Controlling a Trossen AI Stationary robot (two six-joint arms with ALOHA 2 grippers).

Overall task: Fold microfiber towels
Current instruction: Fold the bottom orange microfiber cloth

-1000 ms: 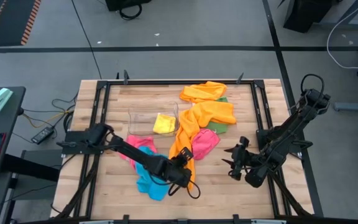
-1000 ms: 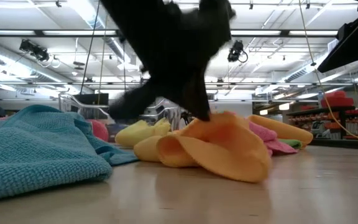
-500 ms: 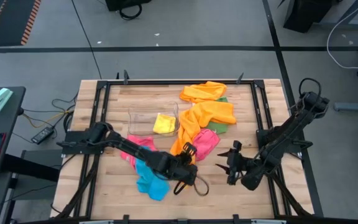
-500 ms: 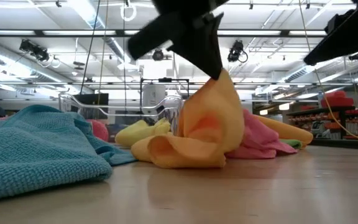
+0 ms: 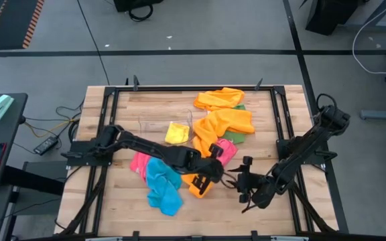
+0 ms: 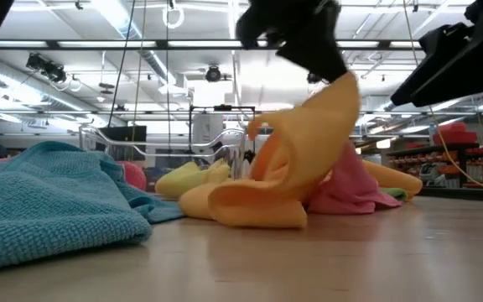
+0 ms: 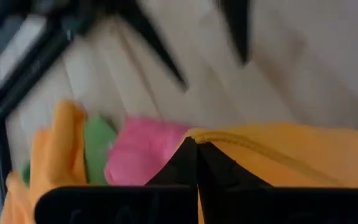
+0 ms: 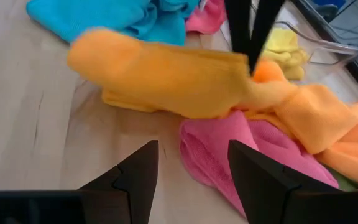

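**Left gripper lifts an orange towel at the table's centre**

In the high view, the table (image 5: 112, 201) fills the middle of the frame. Left of centre lies a blue towel (image 5: 161, 187), crumpled, with a pink towel (image 5: 139, 163) touching its upper edge. Above them, toward the upper middle, stands a clear bin (image 5: 154, 130) with a yellow towel (image 5: 177, 132) in its right end.

At the centre the left gripper (image 5: 214, 169) is clenched on an orange towel (image 5: 210, 137), a long strip that runs from the upper middle down to the lower centre; in the low view its pinched corner stands raised above the wood while the rest sags in folds. A second orange towel (image 5: 220, 98) lies near the table's top edge, with a green towel (image 5: 235, 137) showing only as slivers beside the orange cloths. Another pink towel (image 5: 225, 150) lies just right of the strip.

Right of centre, low in the frame, the right gripper (image 5: 241, 184) hovers just beside the left one, jaws parted and holding nothing
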